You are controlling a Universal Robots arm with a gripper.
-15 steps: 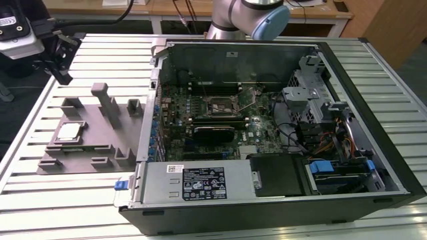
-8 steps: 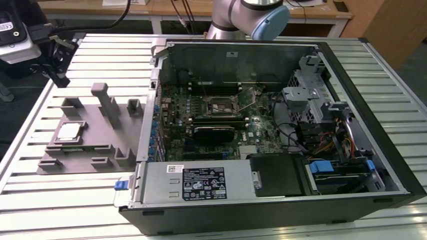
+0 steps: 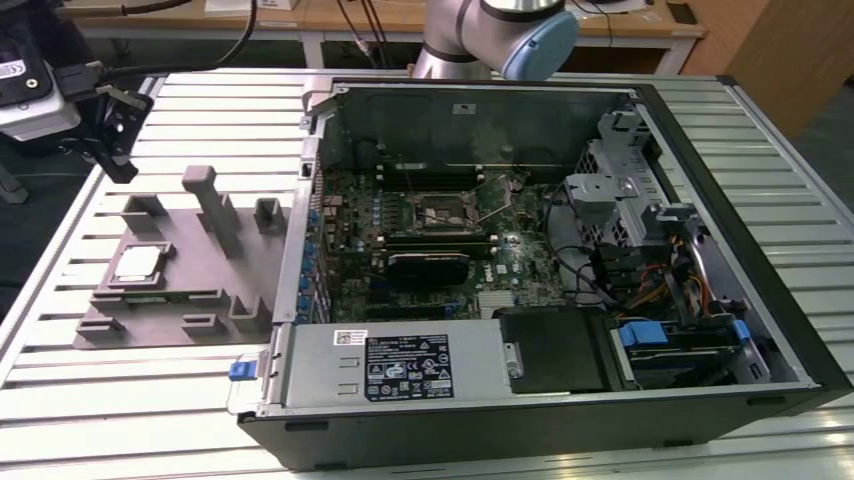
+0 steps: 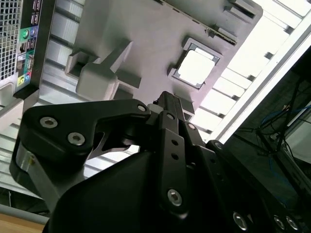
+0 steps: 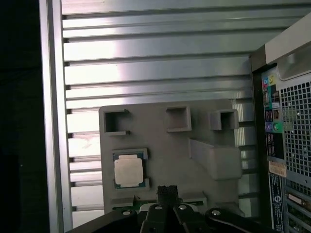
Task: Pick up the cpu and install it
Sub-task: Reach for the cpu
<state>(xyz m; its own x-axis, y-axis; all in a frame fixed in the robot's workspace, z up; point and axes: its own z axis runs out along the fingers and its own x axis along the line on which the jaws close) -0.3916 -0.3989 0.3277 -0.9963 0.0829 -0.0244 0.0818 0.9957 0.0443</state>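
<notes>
cpu (image 3: 139,264) on grey fixture (image 3: 188,272)

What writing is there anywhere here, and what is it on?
Black label on the power supply: too small to read.
White sticker beside it: too small to read.
Yellowish sticker on the case back: blurred.
Top of the cpu: nothing legible.

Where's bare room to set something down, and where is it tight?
Bare slatted table lies between the grey fixture and the near edge, at the exterior view's left of the computer case. Crowded: the fixture's posts beside the cpu, and inside the case.
</notes>
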